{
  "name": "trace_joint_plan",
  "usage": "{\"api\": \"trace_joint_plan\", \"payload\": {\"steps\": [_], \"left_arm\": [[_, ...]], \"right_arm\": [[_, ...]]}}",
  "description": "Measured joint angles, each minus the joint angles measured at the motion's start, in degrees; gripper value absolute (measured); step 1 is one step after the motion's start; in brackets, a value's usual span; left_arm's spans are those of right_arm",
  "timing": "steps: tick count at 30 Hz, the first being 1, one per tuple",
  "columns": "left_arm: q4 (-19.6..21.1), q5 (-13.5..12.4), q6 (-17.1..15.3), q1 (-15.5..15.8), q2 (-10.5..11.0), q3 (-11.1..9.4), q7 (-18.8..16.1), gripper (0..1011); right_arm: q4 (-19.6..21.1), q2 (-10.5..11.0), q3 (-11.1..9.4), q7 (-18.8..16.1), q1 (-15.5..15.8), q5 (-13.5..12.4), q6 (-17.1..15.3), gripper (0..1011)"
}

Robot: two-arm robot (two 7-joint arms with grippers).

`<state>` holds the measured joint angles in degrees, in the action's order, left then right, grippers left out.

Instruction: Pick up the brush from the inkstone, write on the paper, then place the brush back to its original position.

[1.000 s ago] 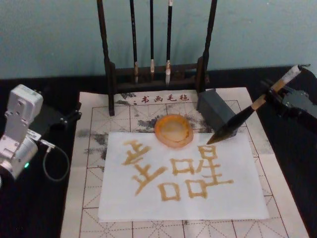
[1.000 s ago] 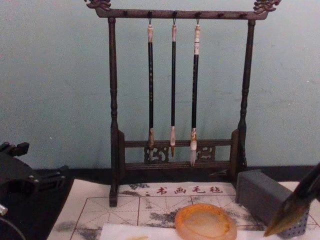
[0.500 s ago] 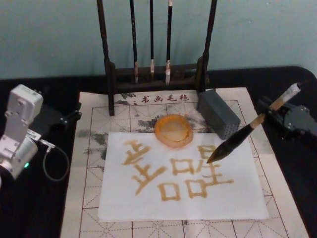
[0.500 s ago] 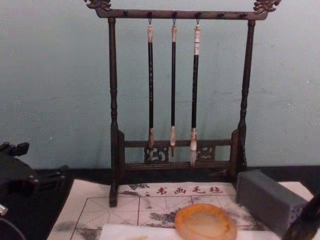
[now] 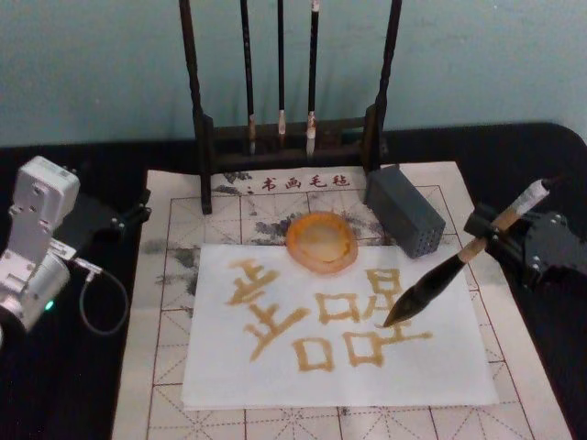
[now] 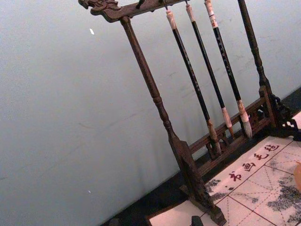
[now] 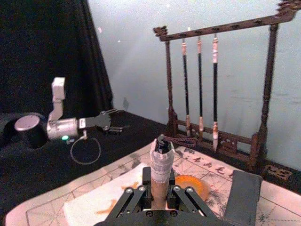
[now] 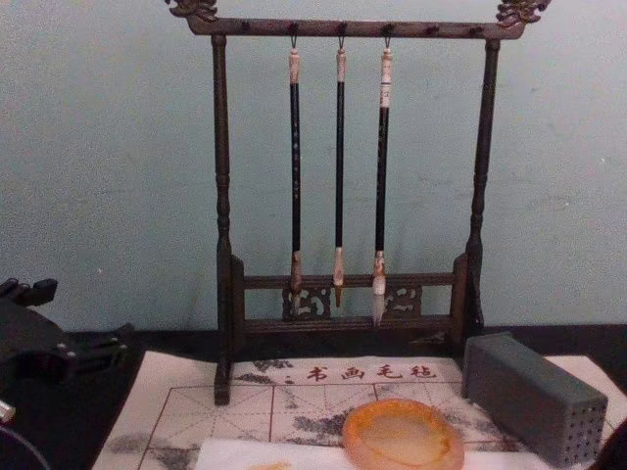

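The brush slants down from my right gripper, which is shut on its tan handle at the mat's right side. Its dark tuft meets the white paper at the right-hand golden characters. In the right wrist view the handle stands up between the gripper's closed fingers. The orange inkstone sits at the paper's far edge with nothing on it; it also shows as the amber dish in the chest view. My left gripper is held idle above the black cloth at the left.
A dark wooden rack with three thin hanging brushes stands at the back. A grey block with small holes lies just behind the brush's path. The beige gridded felt mat lies under the paper.
My right gripper has come down and toward me with the brush. The tuft moved from beside the grey block, above the sheet, down onto the right-hand characters. The left arm stayed still.
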<state>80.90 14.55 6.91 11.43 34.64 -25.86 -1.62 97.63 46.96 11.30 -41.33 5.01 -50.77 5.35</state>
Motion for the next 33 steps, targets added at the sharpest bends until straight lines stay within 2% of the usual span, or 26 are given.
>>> {"api": "trace_joint_plan", "payload": {"steps": [9, 19, 33], "left_arm": [[0.00, 0.00, 0.00, 0.00, 0.00, 0.00, 0.00, 1001], [0.00, 0.00, 0.00, 0.00, 0.00, 0.00, 0.00, 1001], [0.00, 0.00, 0.00, 0.00, 0.00, 0.00, 0.00, 1001]], "right_arm": [[-0.64, 1.54, 0.37, -3.16, -0.06, 1.44, 1.61, 184], [-0.51, 2.04, 0.24, -3.82, 0.65, 2.80, 3.06, 184], [-0.41, 1.49, 0.51, -3.68, 0.89, 5.23, 4.28, 184]]}}
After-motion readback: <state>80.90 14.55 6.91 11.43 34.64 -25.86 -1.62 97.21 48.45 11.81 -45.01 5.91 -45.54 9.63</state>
